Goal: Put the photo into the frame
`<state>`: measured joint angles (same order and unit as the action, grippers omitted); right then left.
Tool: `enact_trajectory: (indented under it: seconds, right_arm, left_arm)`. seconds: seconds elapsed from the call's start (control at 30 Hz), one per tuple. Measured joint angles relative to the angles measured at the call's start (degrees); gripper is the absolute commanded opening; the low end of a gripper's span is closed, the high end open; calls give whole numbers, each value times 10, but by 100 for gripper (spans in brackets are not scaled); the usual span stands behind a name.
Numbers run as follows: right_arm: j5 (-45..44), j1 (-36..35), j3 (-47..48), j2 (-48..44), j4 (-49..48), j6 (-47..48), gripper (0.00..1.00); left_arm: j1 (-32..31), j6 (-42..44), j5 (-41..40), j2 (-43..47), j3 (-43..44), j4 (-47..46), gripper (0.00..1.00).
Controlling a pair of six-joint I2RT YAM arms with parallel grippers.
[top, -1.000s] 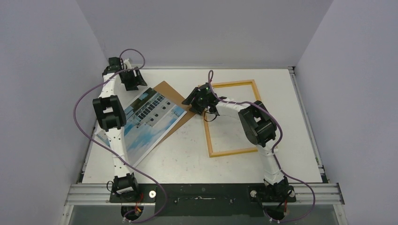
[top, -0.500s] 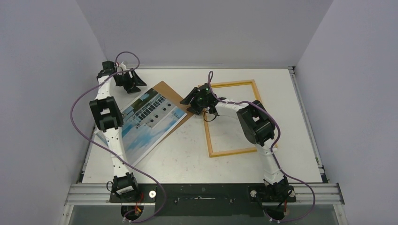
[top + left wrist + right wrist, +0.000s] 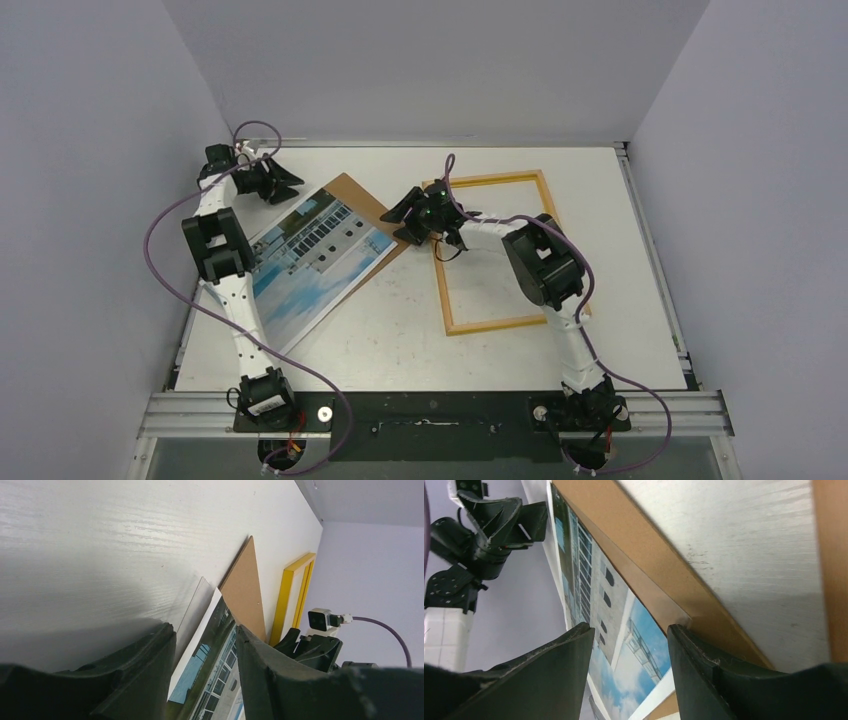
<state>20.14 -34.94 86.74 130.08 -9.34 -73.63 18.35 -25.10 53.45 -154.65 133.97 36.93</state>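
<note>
The photo [image 3: 310, 265] lies flat at the table's left, on a brown backing board [image 3: 355, 193]. The frame [image 3: 441, 290] lies flat to its right, with bare table inside it. My left gripper [image 3: 288, 186] is open and empty, low over the table just off the photo's far corner. In the left wrist view [image 3: 204, 628] the photo [image 3: 210, 655] shows between the fingers and the frame [image 3: 287, 600] looks yellow. My right gripper [image 3: 398, 214] is open and empty at the board's right corner. In the right wrist view [image 3: 630, 628] it looks across the photo [image 3: 614, 615].
A clear sheet's edge [image 3: 192, 605] sticks out beside the photo. The frame's top bar [image 3: 500, 179] lies near the back wall. The left wall is close behind my left arm [image 3: 215, 240]. My right arm's elbow [image 3: 545, 262] hangs over the frame.
My left gripper has turned, staying near the photo's far corner. My right gripper has edged slightly left toward the board's corner.
</note>
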Motion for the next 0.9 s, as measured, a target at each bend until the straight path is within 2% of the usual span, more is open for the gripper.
enact_trajectory:
  seconds: [0.2,0.4,0.7,0.9]
  right_arm:
    - [24,-7,-12,12,-69,-19,57]
    - [24,-7,-31,12,-104,-25,57]
    - [25,1,-47,12,-123,-30,57]
    - [29,1,-45,12,-113,-24,57]
  left_arm:
    - [-1,-56,59,3,-57,-70,41]
    - [-7,-92,72,19,-102,-115,39]
    - [-13,-144,80,37,-165,-202,30]
    - [-18,-169,86,39,-185,-244,30]
